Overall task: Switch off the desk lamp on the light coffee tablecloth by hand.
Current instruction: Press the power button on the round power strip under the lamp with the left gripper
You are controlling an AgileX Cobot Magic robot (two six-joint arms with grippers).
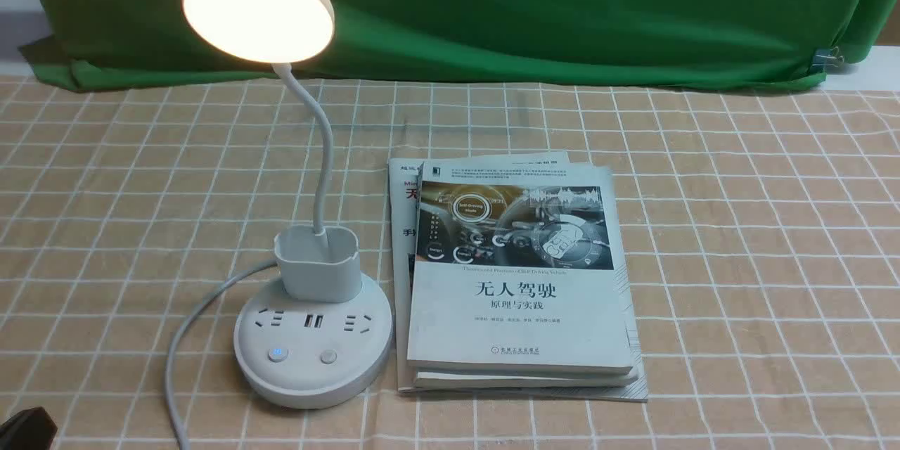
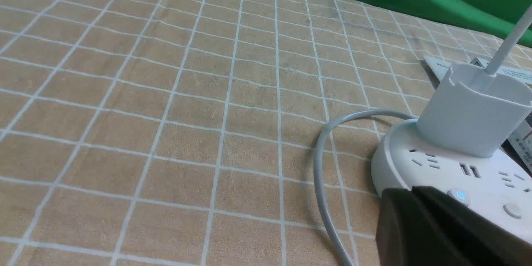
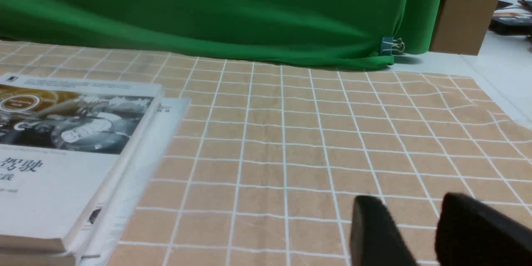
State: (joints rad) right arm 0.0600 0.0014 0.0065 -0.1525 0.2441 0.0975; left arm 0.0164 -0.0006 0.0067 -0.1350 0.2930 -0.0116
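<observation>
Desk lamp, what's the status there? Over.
Lamp lit, left button glowing blue. Left claw seemingly shut, right claw open. Books beside lamp, buttons unobstructed in front view.

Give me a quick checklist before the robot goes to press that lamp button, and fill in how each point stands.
1. Lamp on, so there is something to switch off: ok, the head glows.
2. Base flat on the cloth: ok.
3. Lit button uncovered: ok, in the front view nothing lies over it.
4. Left hand at the button: not ok, it is off to the left of the base.
5. Cord clear of the left hand's way in: cannot tell, it runs between hand and base.
</observation>
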